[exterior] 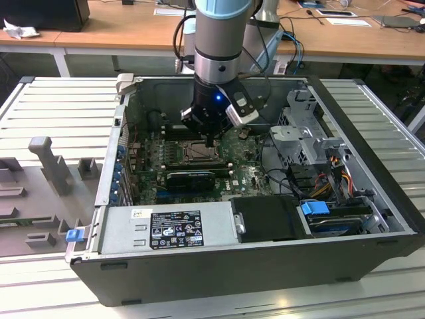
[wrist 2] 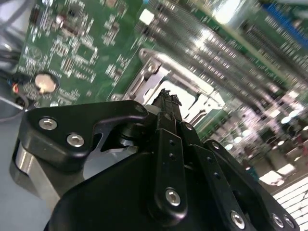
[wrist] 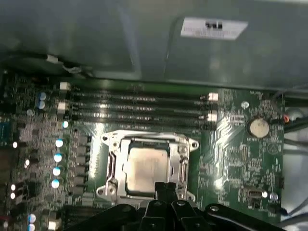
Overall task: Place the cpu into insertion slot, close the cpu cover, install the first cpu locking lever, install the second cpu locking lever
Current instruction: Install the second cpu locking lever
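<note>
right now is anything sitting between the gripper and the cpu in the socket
Nothing visible does. The gripper hangs right at the near edge of the cpu, which lies in the insertion slot with its pale face bare.

hand (wrist: 165, 187) hiding cpu (wrist: 144, 166) edge

The cpu (wrist: 146, 167) is a small flat square chip with a pale beige-silver face, lying level in the insertion slot (wrist: 113, 166), face up; the slot is a square socket with a silvery metal rim, set in the green circuit board beside the long black memory slots (the socket's near edge is hidden); the cpu cover (wrist: 144, 140), a thin silvery frame with a large central window, lies flat around the chip, whose face shows through the window.
</note>
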`<action>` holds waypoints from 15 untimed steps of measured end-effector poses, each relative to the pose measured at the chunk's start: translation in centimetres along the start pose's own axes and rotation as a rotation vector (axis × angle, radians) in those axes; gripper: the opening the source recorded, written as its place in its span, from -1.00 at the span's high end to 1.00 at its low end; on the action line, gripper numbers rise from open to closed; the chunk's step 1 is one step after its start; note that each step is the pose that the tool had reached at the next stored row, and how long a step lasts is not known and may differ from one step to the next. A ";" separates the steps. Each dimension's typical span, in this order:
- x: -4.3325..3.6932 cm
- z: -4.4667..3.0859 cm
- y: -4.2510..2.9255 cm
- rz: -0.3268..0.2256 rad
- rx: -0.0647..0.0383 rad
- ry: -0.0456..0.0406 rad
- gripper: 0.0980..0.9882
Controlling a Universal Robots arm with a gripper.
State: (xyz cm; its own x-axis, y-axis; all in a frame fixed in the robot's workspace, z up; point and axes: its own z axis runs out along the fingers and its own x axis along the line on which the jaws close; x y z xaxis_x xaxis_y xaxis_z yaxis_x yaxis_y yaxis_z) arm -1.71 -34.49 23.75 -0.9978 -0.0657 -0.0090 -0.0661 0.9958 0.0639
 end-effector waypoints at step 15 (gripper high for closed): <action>2.16 0.09 -2.94 0.000 -0.042 -0.0013 0.98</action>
State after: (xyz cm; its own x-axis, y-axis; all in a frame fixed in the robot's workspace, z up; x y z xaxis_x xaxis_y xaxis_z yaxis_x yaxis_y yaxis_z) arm -3.67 -37.56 23.45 -0.9978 -0.0654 -0.0103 -0.0661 0.9922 0.1062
